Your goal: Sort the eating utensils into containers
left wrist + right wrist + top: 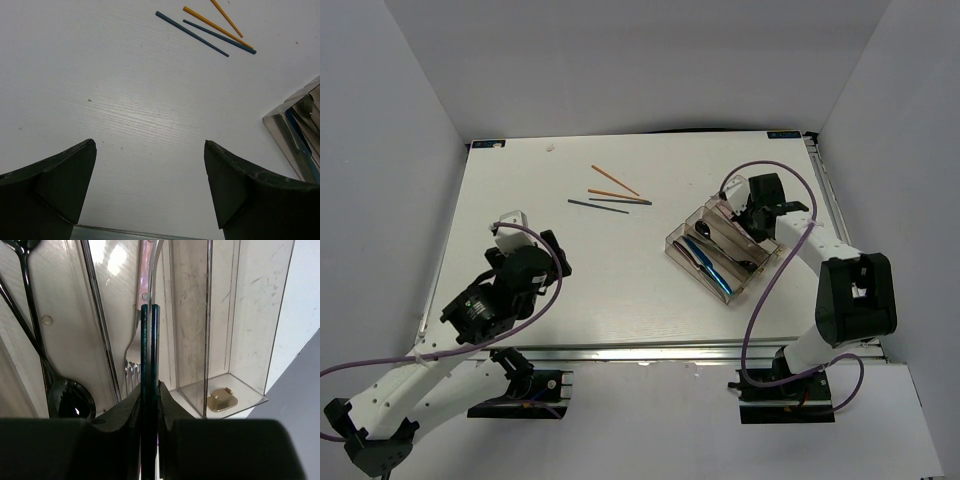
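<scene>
Your right gripper [150, 390] is pinched tight on a metal utensil with a dark teal handle [150, 340], right over the clear tray [250, 315], where a pink-handled fork [137, 335] and black spoon [67, 400] lie. Your left gripper [150, 190] hangs wide open over the table [125, 100], holding nothing. Orange chopsticks [215, 26] and blue chopsticks [192, 33] lie loose ahead of it.

One dark teal-handled metal utensil between closed jaws, over pink-handled fork [132, 360] in clear tray [250, 315].
</scene>
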You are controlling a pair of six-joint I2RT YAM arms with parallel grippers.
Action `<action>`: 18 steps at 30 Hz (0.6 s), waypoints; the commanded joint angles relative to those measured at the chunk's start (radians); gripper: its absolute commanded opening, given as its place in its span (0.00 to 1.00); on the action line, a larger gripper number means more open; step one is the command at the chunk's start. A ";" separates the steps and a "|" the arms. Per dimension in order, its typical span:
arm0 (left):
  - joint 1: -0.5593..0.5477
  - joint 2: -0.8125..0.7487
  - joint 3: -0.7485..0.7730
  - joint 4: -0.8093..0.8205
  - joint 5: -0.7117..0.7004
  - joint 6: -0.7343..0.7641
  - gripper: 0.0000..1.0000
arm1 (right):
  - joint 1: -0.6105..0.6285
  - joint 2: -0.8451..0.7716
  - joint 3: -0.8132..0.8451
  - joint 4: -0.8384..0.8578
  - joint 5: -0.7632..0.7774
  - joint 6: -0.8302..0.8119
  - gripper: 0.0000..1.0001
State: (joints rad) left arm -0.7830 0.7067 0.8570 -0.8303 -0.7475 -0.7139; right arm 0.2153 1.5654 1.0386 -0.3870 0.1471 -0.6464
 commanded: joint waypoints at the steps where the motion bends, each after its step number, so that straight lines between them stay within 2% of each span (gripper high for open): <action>1: -0.002 0.004 -0.003 0.010 0.002 0.011 0.97 | -0.010 -0.053 0.032 -0.021 -0.004 0.001 0.03; 5: -0.002 0.007 -0.004 0.011 0.004 0.011 0.98 | -0.011 -0.083 0.009 -0.018 0.005 -0.002 0.03; 8: -0.002 0.014 -0.003 0.011 0.004 0.013 0.98 | -0.013 -0.100 -0.015 -0.004 0.011 -0.002 0.08; 9: -0.002 0.016 -0.001 0.011 0.005 0.014 0.98 | -0.011 -0.103 -0.021 0.003 0.012 -0.001 0.28; 10: -0.002 0.017 -0.001 0.010 0.005 0.013 0.98 | -0.011 -0.104 -0.026 0.008 0.016 0.008 0.36; 11: -0.002 0.020 0.000 0.010 0.005 0.011 0.98 | -0.011 -0.102 -0.023 0.002 0.011 0.010 0.38; 14: -0.002 0.025 0.007 0.005 0.002 0.011 0.98 | -0.013 -0.100 -0.012 -0.016 0.005 0.019 0.54; 16: -0.002 0.033 0.010 0.002 -0.001 0.010 0.98 | -0.011 -0.100 -0.017 -0.006 0.019 0.014 0.89; 18: -0.002 0.046 0.014 -0.003 -0.006 0.008 0.98 | -0.011 -0.105 -0.011 -0.010 0.028 0.019 0.89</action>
State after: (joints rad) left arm -0.7830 0.7403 0.8574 -0.8307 -0.7471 -0.7139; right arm 0.2089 1.4834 1.0237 -0.4068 0.1589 -0.6315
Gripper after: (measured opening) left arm 0.981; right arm 0.886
